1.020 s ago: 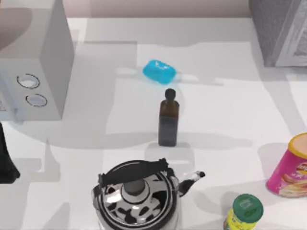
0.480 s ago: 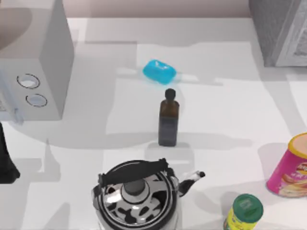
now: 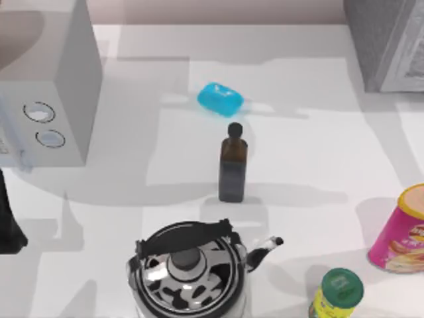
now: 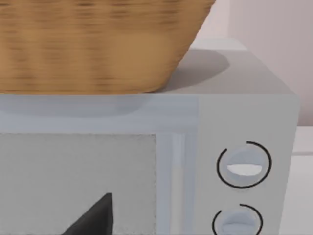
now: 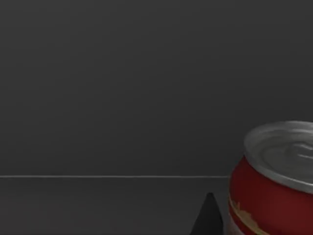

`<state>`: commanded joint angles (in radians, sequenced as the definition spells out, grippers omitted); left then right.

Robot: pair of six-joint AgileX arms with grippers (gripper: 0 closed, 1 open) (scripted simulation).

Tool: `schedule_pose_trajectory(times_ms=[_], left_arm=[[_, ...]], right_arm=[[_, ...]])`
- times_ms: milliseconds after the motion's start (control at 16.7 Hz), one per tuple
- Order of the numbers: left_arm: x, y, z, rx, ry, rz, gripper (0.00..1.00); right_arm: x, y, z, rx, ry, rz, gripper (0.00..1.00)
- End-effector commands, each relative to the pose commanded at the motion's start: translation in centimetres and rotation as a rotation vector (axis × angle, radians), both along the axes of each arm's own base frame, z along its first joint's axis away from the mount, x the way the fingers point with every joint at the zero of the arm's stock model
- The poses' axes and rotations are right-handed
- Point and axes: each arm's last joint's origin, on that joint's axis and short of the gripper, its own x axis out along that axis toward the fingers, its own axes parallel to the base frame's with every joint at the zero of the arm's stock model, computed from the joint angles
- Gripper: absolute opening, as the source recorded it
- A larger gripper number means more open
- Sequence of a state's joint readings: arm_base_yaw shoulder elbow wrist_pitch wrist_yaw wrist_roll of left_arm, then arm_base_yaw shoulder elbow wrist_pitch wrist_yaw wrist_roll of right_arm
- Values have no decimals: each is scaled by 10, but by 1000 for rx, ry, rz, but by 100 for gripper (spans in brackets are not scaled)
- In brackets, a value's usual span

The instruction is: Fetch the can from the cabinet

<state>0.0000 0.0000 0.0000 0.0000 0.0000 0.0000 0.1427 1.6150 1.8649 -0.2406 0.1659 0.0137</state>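
**Red can upright in the dark cabinet, right fingertip just beside it**

The can (image 5: 276, 181) is red with a silver lid and a pale band near the bottom of what shows; it stands upright on a dark shelf against a dark back wall, in the right wrist view. A single dark fingertip (image 5: 208, 218) of the right gripper rises just beside the can, on its nine o'clock side, a thin gap apart; whether that gripper is spread or clenched I cannot tell.

Across the white table (image 3: 311, 159) from left to right: a grey microwave (image 3: 50, 99) at nine o'clock, a black-and-white kettle (image 3: 192, 268) at six, a blue soap bar (image 3: 220, 99) near twelve with a dark bottle (image 3: 232, 165) standing at centre, a green-lidded jar (image 3: 338, 293) at five, a pink canister (image 3: 401, 232) at four, and the grey cabinet (image 3: 387, 40) at two

The left wrist view faces the microwave door, a wicker basket (image 4: 98, 46) on top; the left gripper's state cannot be told
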Motion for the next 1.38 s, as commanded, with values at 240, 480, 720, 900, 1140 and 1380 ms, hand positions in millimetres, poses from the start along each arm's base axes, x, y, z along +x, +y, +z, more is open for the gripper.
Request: schedule_pose_trajectory(times_ms=[240,480,720,900,1140,1380], left_arm=[[0,0,0,0,0,0,100],[0,0,0,0,0,0,100],[0,0,0,0,0,0,100],[0,0,0,0,0,0,100],[0,0,0,0,0,0,100],[0,0,0,0,0,0,100]], right_arm=[[-43,10,20,-2,8,4,0],[-127,5,51,1,-5,1,0],[-178,1,59,0,-1,0,0],[-179,1,60,0,-1,0,0],[-181,-2,57,2,-4,-5,0],[-194,-12,34,-1,-1,-12,0]])
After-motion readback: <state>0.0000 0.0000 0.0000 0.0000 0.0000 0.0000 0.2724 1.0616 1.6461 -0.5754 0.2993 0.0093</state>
